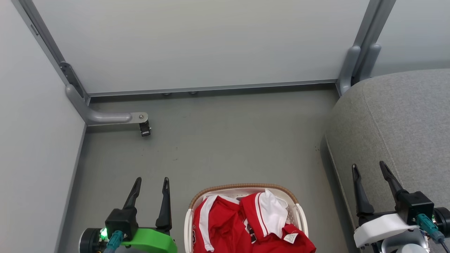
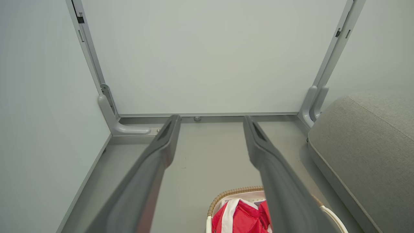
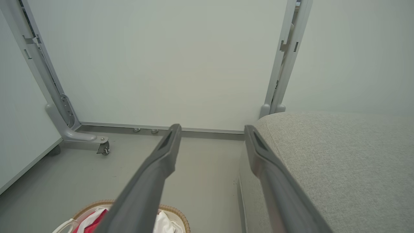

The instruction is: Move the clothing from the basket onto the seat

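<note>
My left hand (image 1: 152,180) hangs at the lower left of the head view. Its two dark fingers are spread wide, with nothing between them. My right hand (image 1: 368,165) is at the lower right, just as wide and just as empty, and its fingers show in front of the near edge of the seat (image 1: 397,119).

The clothing (image 1: 225,225) lies in the basket (image 1: 242,185). The basket stands on the floor (image 1: 228,140) between my two hands, at the bottom middle of the head view. The clothing is a rumpled red heap with white panels and thin white stripes, piled up to the brown rim. A small white label (image 1: 290,238) shows on its right side. Neither hand touches the basket or the clothing.

The seat is on my right of the basket, with a strip of floor between them.

From my left wrist, the basket's far rim and some red cloth show low down, partly behind my right-side finger. From my right wrist, the basket shows at the bottom left behind one finger, and the other finger lies across the seat's edge.

Beyond the floor stand pale panels (image 1: 197,45) in grey frames. A frame foot with a caster (image 1: 145,129) rests on the floor at the far left.
</note>
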Robot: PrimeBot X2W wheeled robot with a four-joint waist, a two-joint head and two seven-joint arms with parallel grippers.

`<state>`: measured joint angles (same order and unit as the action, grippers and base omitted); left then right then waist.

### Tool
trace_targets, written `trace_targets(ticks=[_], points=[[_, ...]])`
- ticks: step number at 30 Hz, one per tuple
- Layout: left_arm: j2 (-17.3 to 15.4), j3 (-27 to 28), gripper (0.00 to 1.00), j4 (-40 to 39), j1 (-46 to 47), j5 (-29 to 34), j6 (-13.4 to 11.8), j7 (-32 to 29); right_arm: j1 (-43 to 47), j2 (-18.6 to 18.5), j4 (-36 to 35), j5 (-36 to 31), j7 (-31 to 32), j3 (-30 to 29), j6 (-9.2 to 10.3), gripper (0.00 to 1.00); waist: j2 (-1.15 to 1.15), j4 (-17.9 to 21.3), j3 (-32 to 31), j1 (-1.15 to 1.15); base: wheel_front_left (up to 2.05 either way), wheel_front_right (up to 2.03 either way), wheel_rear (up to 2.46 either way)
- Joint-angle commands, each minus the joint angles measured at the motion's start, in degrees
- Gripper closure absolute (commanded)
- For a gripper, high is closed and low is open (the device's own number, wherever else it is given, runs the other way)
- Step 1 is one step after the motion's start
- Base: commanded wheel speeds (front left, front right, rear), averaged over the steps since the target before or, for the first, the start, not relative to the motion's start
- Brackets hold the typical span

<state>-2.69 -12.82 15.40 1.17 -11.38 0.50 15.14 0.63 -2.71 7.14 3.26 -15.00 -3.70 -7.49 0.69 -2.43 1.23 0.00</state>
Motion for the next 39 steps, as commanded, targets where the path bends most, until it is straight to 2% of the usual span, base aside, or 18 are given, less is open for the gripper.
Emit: trace_targets(ticks=[1,13,24,33,39], points=[[-0.36,0.05,0.0,0.22,-0.34,-0.14,-0.19,0.02,0.6,-0.32,-0.22,-0.27,-0.28,-0.18,0.01,0.0,-0.69,-0.02,0.02,0.0,0.0,0.0,0.0],[-0.36,-0.41,0.0,0.48,-0.09,-0.46,-0.16,0.02,0.11,-0.32,-0.29,-0.08,-0.28,-0.32,0.01,0.0,-0.69,0.03,0.5,0.0,0.0,0.0,0.0],[-0.33,-3.79,0.0,2.69,4.96,0.97,1.25,0.01,-3.11,-0.32,-1.53,-0.44,-0.28,-1.99,0.01,0.0,-0.69,1.11,6.61,0.0,0.0,0.0,0.0],[-0.36,-8.64,0.0,12.72,14.55,3.64,3.05,-0.01,-7.35,-0.3,-2.43,-0.15,-0.28,-3.32,0.01,0.0,-0.69,3.46,14.2,0.0,0.0,0.0,0.0],[-0.35,-12.44,0.0,26.23,22.95,4.82,4.03,0.0,-10.76,-0.27,-3.2,0.76,-0.28,-3.01,0.02,0.0,-0.69,5.89,20.09,0.0,0.0,0.0,0.0]])
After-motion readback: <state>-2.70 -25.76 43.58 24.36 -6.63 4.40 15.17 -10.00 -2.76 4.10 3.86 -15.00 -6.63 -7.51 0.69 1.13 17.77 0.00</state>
